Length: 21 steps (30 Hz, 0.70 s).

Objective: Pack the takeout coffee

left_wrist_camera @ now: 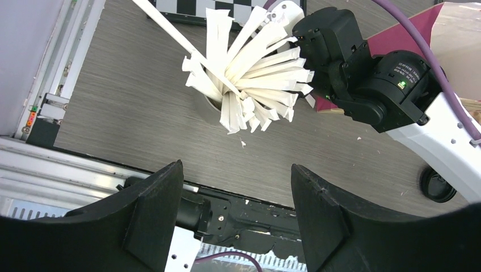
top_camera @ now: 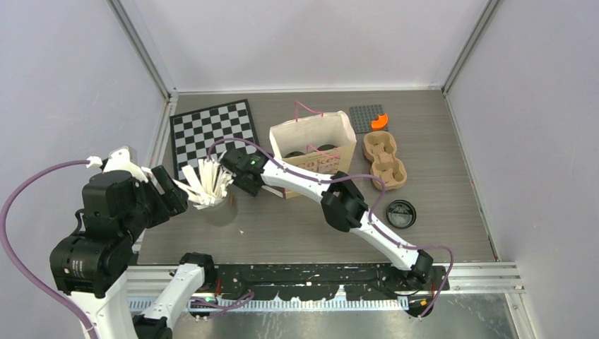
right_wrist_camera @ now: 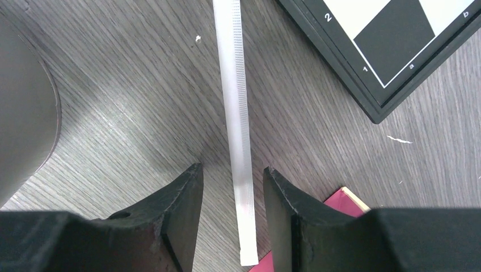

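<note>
I'm watching the right gripper point(right_wrist_camera: 231, 169) straddling a white stick point(right_wrist_camera: 238, 113) with its jaws apart, not pinching it, just beside the grey cup point(top_camera: 220, 206). The left gripper point(left_wrist_camera: 235, 165) is hanging spread wide (nothing inside). The coffee cups point(top_camera: 311, 150) are sitting in the paper bag point(top_camera: 346, 152).

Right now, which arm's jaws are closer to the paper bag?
Right. The right jaws sit just off the paper bag's left side; the left jaws hang beyond the cup of sticks, farther away.
</note>
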Tool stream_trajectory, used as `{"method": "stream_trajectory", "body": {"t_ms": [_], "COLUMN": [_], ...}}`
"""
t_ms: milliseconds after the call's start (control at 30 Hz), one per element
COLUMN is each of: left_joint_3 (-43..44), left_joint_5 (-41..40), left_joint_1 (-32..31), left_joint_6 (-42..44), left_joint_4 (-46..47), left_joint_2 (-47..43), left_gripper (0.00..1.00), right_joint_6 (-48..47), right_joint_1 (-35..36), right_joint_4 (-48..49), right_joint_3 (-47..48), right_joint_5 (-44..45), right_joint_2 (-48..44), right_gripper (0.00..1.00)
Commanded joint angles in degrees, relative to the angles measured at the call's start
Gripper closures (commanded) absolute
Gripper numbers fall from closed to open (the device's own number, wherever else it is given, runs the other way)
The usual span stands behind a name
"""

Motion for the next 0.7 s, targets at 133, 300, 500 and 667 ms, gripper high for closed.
{"method": "stream_trajectory", "body": {"t_ms": [133, 300, 500, 667], "left_joint_3": [-0.06, -0.05, -0.38, -1.67], "left_joint_5": [0.47, 0.48, 0.65, 0.77], "left_joint_1": [0.14, 0.14, 0.14, 0.14], "left_joint_6": [0.45, -0.06, -0.53, -1.47], "left_joint_4": [1.97, 3.05, 4.26, 5.54], "left_joint_2": [0.19, -0.05, -0.34, -1.25], "left_gripper": [0.29, 0.29, 0.29, 0.29], "right_joint_6": [-1.16, -1.03, 0.48, 2.40], "right_joint_1": [0.07, 0.53, 0.52, 0.57], "right_joint_4": [0.86, 0.70, 0.09, -0.67], "right_joint_3": [0.49, 0.07, -0.31, -0.70], "right_joint_5": [-0.20, 0.04, 2.58, 3.44], "right_joint_2": [-1.68, -4.31, -9.25, -14.20], "right_gripper": [0.70, 0.87, 0.89, 0.89]}}
